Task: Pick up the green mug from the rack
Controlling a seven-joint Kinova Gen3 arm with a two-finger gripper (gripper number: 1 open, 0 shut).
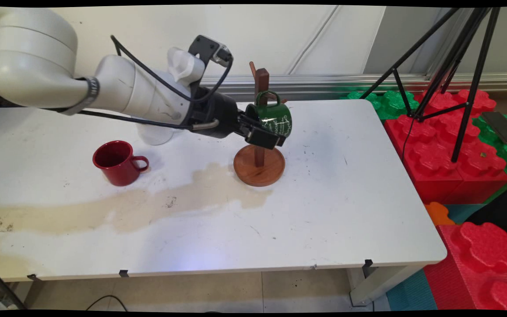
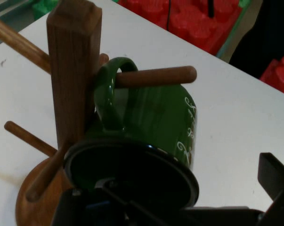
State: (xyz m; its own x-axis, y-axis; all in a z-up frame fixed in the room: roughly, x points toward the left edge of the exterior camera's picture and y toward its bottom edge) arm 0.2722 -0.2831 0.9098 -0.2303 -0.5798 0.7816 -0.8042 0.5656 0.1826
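The white table [image 1: 346, 211] carries a red mug [image 1: 117, 163] at left. A wooden mug tree [image 1: 259, 166] stands mid-table, and a brownish stain [image 1: 126, 209] runs leftward from it.

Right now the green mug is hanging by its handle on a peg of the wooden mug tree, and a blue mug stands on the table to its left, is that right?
Not quite: the mug on the table is red, not blue, as the main view shows. The rest holds: the green mug hangs by its handle on a peg of the wooden mug tree, and the red mug stands to its left.

Bright, even indoor light (soft shadows), slightly blurred close-up, bowed edges
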